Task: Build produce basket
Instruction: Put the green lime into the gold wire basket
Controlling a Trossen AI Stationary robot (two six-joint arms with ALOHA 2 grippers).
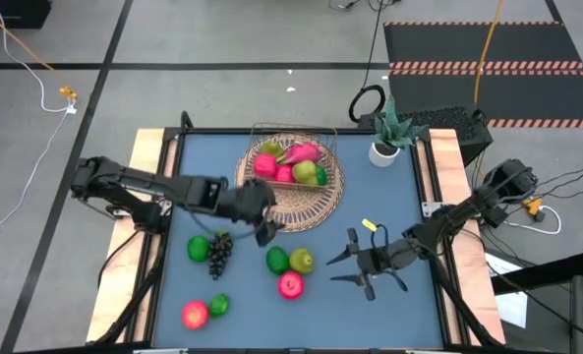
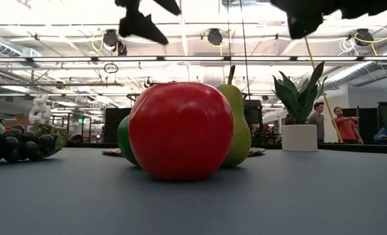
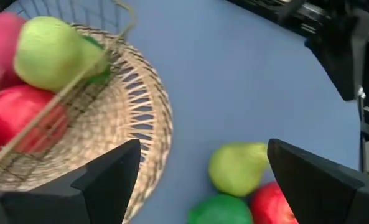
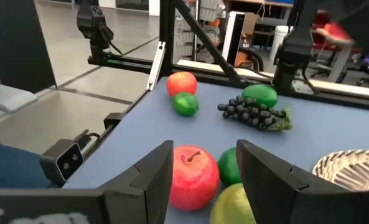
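Note:
The tan wicker basket (image 1: 293,182) sits at the table's far middle and holds pink and red fruits and a green pear (image 1: 305,172). Loose on the table are a red apple (image 1: 290,285), a pear (image 1: 302,261) and a lime (image 1: 277,261) in one cluster. A dark grape bunch (image 1: 219,253) and a lime (image 1: 199,248) lie farther left. Another red apple (image 1: 195,315) and a lime (image 1: 219,305) rest near the front edge. My left gripper (image 1: 264,224) hovers open and empty over the basket's near-left rim (image 3: 140,106). My right gripper (image 1: 342,265) is open and empty, just right of the cluster, pointing at the apple (image 4: 193,177).
A small white pot with a green plant (image 1: 387,143) stands at the far right corner. Wooden rails (image 1: 148,167) edge the table's left and right sides. Bare blue surface lies at the near right (image 1: 389,315). People stand in the room beyond (image 2: 340,124).

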